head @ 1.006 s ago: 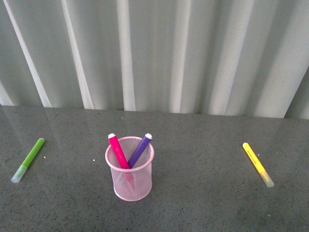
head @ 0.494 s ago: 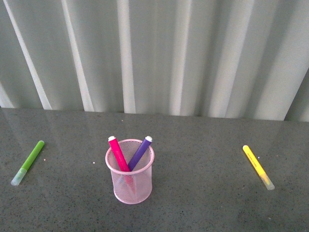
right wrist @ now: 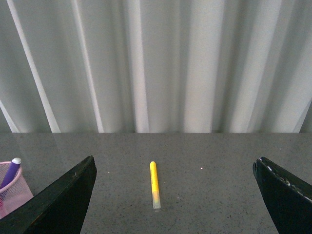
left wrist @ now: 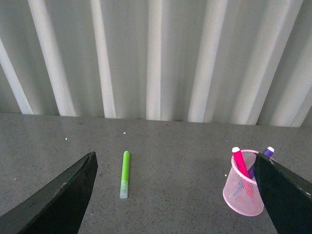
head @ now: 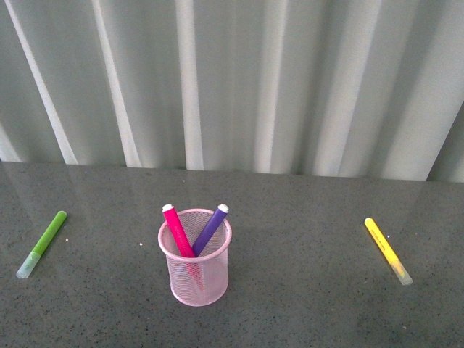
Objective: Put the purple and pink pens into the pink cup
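Note:
The pink cup [head: 194,272] stands on the grey table in the front view, near the middle front. The pink pen [head: 176,228] and the purple pen [head: 211,226] stand in it, leaning apart, white ends up. The cup [left wrist: 241,192] with both pens also shows in the left wrist view, and its edge [right wrist: 9,192] with the purple pen [right wrist: 10,171] in the right wrist view. Neither gripper shows in the front view. My left gripper [left wrist: 178,195] is open and empty, back from the cup. My right gripper [right wrist: 175,195] is open and empty.
A lime-green marker [head: 42,243] lies at the left of the table and also shows in the left wrist view [left wrist: 125,174]. A yellow marker [head: 387,250] lies at the right and also shows in the right wrist view [right wrist: 154,184]. A white pleated curtain [head: 232,80] hangs behind the table.
The front view has shifted very slightly since a second ago. The cup, the pens and the markers have not moved.

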Available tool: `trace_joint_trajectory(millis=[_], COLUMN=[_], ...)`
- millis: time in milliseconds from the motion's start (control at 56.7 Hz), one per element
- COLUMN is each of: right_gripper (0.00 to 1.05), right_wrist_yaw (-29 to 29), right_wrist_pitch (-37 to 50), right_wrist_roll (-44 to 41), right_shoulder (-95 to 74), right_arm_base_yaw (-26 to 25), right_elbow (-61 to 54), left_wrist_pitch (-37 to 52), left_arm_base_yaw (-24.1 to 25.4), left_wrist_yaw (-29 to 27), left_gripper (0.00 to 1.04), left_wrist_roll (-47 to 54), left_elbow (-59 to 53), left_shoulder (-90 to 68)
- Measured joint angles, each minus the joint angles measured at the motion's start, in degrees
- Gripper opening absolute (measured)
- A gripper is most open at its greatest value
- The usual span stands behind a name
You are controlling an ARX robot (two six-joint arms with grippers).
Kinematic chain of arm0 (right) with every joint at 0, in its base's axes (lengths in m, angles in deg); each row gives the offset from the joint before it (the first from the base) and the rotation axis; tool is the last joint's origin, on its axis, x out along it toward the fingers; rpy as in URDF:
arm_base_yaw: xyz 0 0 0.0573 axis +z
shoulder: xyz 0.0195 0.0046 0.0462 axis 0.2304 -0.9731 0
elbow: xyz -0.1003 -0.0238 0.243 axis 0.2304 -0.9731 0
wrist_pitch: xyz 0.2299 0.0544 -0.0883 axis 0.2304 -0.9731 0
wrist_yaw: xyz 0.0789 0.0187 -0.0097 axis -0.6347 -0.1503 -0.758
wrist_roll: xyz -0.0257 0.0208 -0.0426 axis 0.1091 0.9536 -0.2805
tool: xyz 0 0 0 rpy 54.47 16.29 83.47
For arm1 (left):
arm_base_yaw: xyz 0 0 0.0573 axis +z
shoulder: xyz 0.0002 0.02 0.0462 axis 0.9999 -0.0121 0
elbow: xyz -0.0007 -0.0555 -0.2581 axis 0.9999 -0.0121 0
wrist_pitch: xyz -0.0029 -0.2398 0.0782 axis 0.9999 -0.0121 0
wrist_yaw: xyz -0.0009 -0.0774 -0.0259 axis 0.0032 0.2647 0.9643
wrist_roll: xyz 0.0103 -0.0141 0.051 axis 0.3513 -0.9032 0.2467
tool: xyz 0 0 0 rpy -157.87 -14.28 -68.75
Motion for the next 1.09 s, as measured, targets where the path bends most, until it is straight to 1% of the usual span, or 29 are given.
trace_joint_trajectory(millis=[1094], right_gripper=[0.98], right_wrist_yaw=[0.0], right_wrist_pitch=[0.0], right_wrist_roll=[0.0], right_shoulder=[0.0], right_arm_base_yaw=[0.0], right_elbow=[0.0], left_wrist_pitch=[0.0], left_arm_base_yaw=[0.0], left_wrist_yaw=[0.0], left_gripper=[0.98], left_wrist_roll=[0.0], left_elbow=[0.0], left_shoulder=[0.0])
